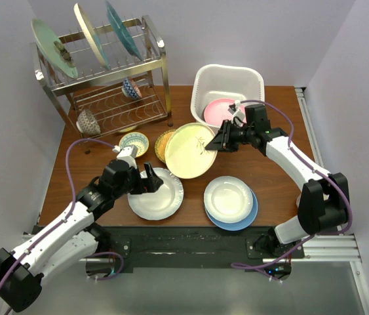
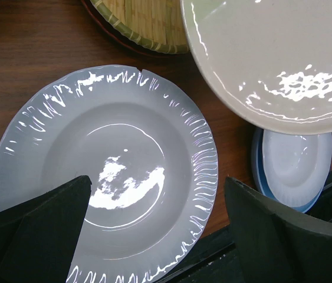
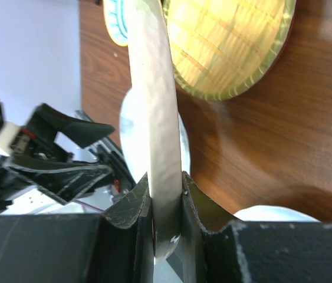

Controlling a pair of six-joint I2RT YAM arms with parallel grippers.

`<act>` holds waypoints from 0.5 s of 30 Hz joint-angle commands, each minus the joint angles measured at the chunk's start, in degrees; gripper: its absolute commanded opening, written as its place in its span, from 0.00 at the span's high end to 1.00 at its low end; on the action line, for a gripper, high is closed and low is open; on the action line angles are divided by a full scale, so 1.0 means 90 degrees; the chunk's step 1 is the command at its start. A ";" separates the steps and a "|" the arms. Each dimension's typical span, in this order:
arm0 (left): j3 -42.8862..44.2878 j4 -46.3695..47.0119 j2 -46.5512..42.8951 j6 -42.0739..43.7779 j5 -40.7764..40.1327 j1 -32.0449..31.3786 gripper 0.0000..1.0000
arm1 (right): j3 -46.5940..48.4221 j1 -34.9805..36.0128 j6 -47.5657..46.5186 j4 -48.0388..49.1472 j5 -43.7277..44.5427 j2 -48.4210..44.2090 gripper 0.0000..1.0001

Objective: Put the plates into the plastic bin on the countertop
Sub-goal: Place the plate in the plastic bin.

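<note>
Over wooden table [image 1: 276, 187], cream plate [image 1: 191, 149] face-up

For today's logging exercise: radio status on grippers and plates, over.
Right gripper shut on cream plate, raised. Left gripper open above fluted white plate. Pink plate in plastic bin.

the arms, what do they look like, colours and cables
Both the left arm and right arm have white shells, black joints and a purple cable looped alongside. The left tool and right tool are black, with two wedge-shaped fingers.
</note>
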 commanded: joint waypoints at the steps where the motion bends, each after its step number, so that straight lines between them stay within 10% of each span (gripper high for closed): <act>1: -0.0084 0.0324 0.0003 -0.0005 0.0126 -0.0006 0.00 | 0.0527 -0.0349 0.0488 0.0958 -0.0964 -0.0181 1.00; 15: -0.0240 0.0490 0.0130 -0.0122 0.0273 -0.0006 0.00 | 0.0693 -0.1356 0.1659 0.2170 -0.1521 0.0298 1.00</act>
